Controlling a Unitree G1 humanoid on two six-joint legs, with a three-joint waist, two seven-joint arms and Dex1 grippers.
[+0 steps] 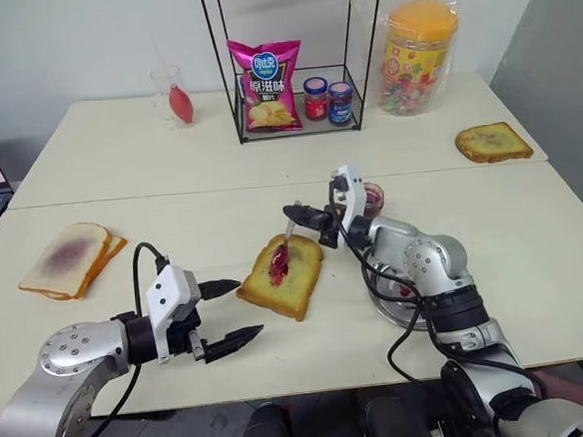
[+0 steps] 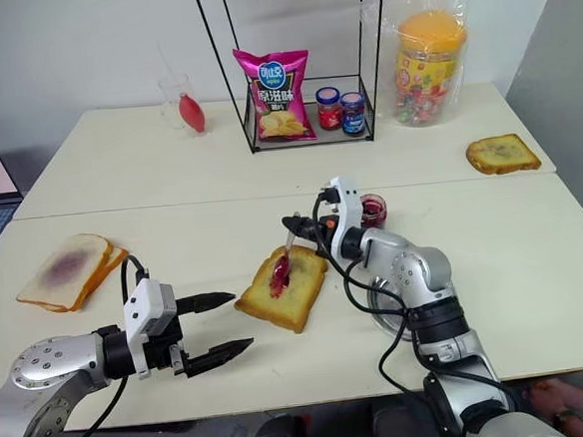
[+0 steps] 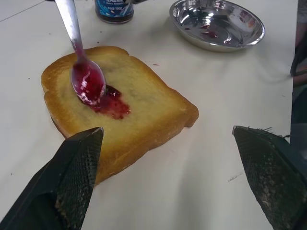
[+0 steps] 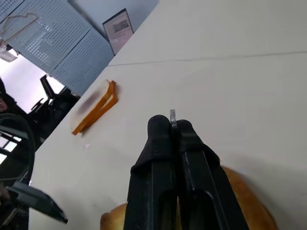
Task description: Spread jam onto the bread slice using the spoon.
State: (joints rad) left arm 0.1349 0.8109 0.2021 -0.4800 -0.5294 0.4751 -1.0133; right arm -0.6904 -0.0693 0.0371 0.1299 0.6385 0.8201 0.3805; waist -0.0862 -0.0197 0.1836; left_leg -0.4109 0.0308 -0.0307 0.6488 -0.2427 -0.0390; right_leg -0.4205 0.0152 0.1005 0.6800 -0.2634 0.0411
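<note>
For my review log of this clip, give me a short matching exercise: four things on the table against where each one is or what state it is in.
Things:
1. spoon
2. left gripper
3. steel plate
4. chips bag

States:
A. inside the wire rack
B. open, holding nothing
C. bowl on the bread slice, in jam
D. holds nothing but red smears

Pairs: 1-C, 2-B, 3-D, 4-A

Both arms are rounded silver-grey metal shells with black joints, and the big round joint caps are ringed with small screws. Black cables loop loosely from the forearms to a white boxy block at each wrist. The left pincer and right pincer each have two black tapered fingers with rough, textured inner pads.
</note>
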